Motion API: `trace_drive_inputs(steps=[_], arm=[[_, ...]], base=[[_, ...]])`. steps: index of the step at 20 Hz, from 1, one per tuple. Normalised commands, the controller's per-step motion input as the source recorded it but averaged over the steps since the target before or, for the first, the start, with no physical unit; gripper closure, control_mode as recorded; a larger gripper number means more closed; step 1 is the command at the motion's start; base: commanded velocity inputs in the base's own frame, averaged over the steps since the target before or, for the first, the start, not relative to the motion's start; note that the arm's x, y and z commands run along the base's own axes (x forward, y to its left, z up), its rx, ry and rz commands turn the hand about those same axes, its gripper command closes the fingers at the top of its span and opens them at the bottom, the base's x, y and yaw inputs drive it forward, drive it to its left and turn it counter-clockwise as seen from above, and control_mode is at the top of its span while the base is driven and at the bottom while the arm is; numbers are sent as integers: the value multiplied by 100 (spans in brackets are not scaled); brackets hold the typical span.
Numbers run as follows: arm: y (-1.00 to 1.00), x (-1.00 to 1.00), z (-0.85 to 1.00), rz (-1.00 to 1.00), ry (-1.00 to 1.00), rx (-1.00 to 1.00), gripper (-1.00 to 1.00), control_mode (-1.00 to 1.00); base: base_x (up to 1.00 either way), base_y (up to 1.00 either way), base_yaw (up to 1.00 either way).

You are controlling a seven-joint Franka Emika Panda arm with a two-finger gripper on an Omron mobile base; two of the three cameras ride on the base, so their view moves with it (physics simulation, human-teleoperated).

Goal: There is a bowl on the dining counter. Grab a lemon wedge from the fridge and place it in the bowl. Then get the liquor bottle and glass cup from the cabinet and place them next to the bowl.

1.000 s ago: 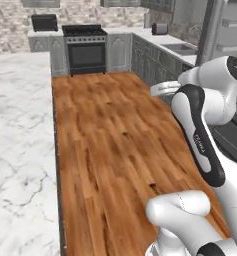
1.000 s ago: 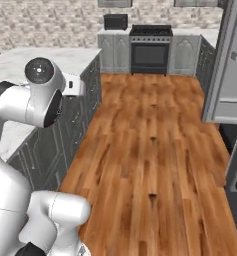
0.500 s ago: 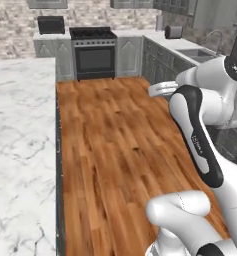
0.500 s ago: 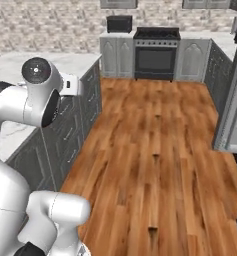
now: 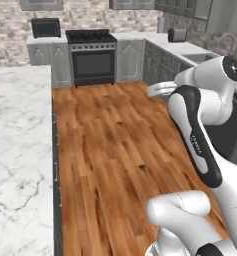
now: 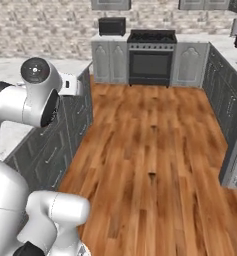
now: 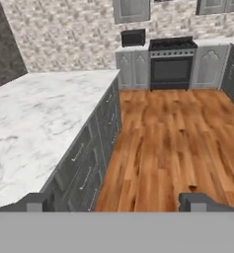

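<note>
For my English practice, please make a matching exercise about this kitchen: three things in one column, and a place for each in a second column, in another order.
Things:
1. black-fronted oven range
2. small black microwave
3. white grey-veined marble dining counter

Places:
A. on the worktop against the brick-tile wall
B. beside the wooden floor, with grey drawers below it
C. between two grey base cabinets at the far wall

Pairs: 1-C, 2-A, 3-B
</note>
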Motion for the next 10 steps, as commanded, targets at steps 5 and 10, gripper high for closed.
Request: trace_drive_inputs(steps=[5, 10], arm=[[0, 0, 0, 0, 0, 0, -100, 100], [0, 0, 0, 0, 0, 0, -100, 100]], base=[[66, -30, -29], [58, -30, -41]])
